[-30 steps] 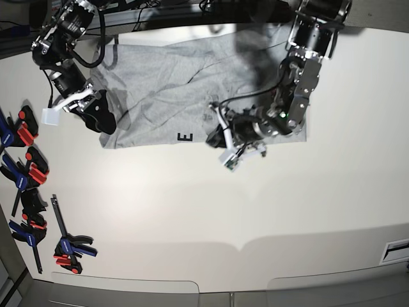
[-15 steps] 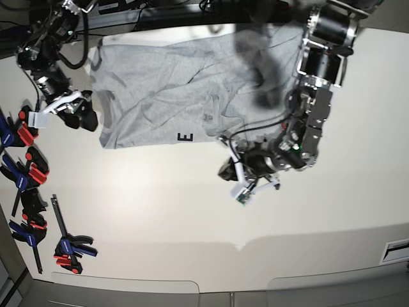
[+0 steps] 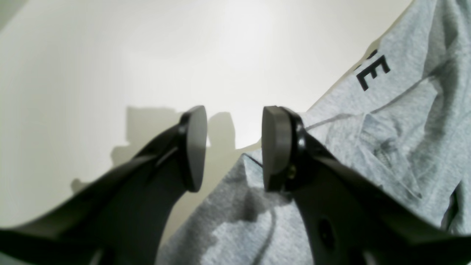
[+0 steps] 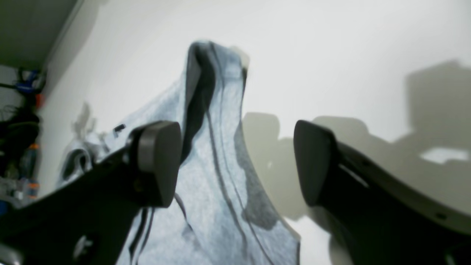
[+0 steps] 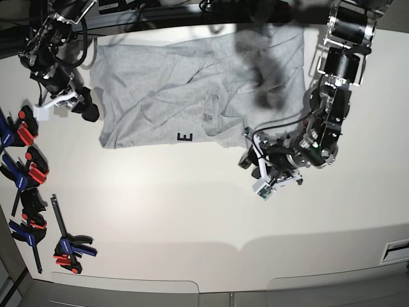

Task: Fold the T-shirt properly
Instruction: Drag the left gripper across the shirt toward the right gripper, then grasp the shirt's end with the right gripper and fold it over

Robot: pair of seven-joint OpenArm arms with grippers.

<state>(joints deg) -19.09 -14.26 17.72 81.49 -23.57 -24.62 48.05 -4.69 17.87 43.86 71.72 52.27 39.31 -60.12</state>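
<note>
the t-shirt (image 5: 192, 89) lies spread but rumpled on the far half of the white tabletop (image 5: 192, 211), with diagonal creases running across it and a black block letter "e" (image 5: 185, 137) showing at its near hem. its near edge runs roughly straight across the tabletop.

the left gripper (image 5: 259, 167) sits off the near right corner of the shirt, over bare tabletop. in the left wrist view its fingers (image 3: 195, 147) stand apart with only tabletop and the shirt's edge visible between them; nothing is clamped (the cloth lies under them, not between the pads).

the right gripper (image 5: 70, 105) is at the shirt's left side, just beside the sleeve edge. in the right wrist view its fingers (image 4: 158, 162) are spread wide; a raised fold of grey cloth (image 4: 217, 121) rises beside the left pad, in the gap but not pinched.

a row of clamps with red and blue handles (image 5: 25, 173) lies along the left margin of the tabletop, well apart from the shirt.
</note>
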